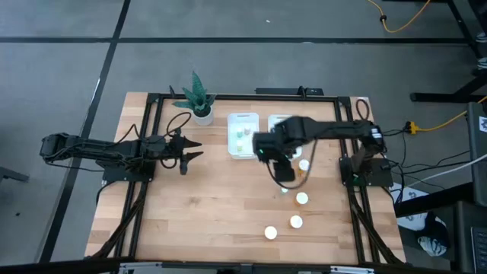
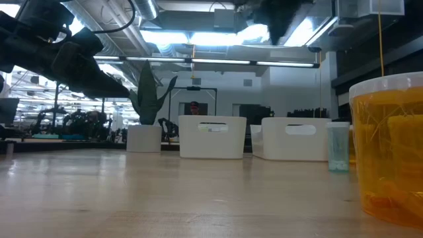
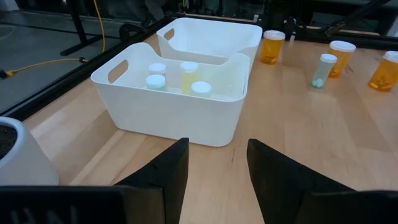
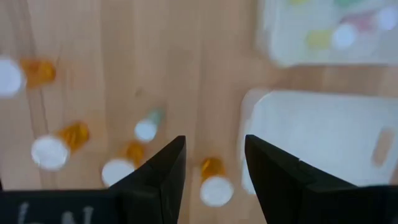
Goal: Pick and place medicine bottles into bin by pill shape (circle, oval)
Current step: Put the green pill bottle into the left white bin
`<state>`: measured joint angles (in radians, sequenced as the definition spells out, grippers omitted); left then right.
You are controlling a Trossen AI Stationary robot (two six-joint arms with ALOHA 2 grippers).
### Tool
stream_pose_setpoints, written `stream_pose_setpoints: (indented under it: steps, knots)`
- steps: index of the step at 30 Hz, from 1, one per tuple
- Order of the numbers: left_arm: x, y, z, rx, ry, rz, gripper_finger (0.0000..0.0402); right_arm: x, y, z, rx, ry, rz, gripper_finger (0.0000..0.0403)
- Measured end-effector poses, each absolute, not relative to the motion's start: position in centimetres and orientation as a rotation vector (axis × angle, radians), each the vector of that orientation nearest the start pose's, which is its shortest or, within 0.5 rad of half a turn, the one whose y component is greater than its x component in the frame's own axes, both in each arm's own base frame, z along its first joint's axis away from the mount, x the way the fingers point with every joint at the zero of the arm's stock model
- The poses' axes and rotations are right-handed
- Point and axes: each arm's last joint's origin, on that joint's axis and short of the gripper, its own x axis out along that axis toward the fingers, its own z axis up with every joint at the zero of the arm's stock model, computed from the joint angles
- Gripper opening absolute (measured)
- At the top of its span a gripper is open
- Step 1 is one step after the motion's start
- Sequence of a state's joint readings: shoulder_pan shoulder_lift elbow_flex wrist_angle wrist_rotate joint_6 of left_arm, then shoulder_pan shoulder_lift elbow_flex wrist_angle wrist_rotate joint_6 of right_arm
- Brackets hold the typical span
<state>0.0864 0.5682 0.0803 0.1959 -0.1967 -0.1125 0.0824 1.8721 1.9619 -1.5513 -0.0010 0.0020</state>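
- Right hand (image 1: 284, 176) hangs above the wooden table (image 1: 213, 205), fingers spread, holding nothing.
- Amber white-capped medicine bottles (image 1: 296, 221) stand near it.
- Left hand (image 1: 192, 150), fingers apart, faces the white plastic bins (image 3: 186, 102).

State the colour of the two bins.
Both bins are plain white, clearest in the left wrist view.

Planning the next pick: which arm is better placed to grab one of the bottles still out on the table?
The right. Its open gripper hangs above the loose bottles, which all lie on its side. The left gripper, open and empty, waits beyond the bins, farther away.
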Motion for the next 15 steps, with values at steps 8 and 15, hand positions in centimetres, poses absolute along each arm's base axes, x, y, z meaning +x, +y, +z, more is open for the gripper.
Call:
stream_pose_setpoints:
  steps: [8, 15]
  knots:
    - [13.3, 1.7, 15.6, -0.095, 0.277, 0.297, 0.0155, 28.2, 5.7, 29.9, -0.027, 1.431, 0.066, 0.0168]
    - [13.3, 1.7, 15.6, -0.095, 0.277, 0.297, 0.0155, 23.9, 6.3, 26.0, 0.161, 1.301, -0.025, 0.0168]
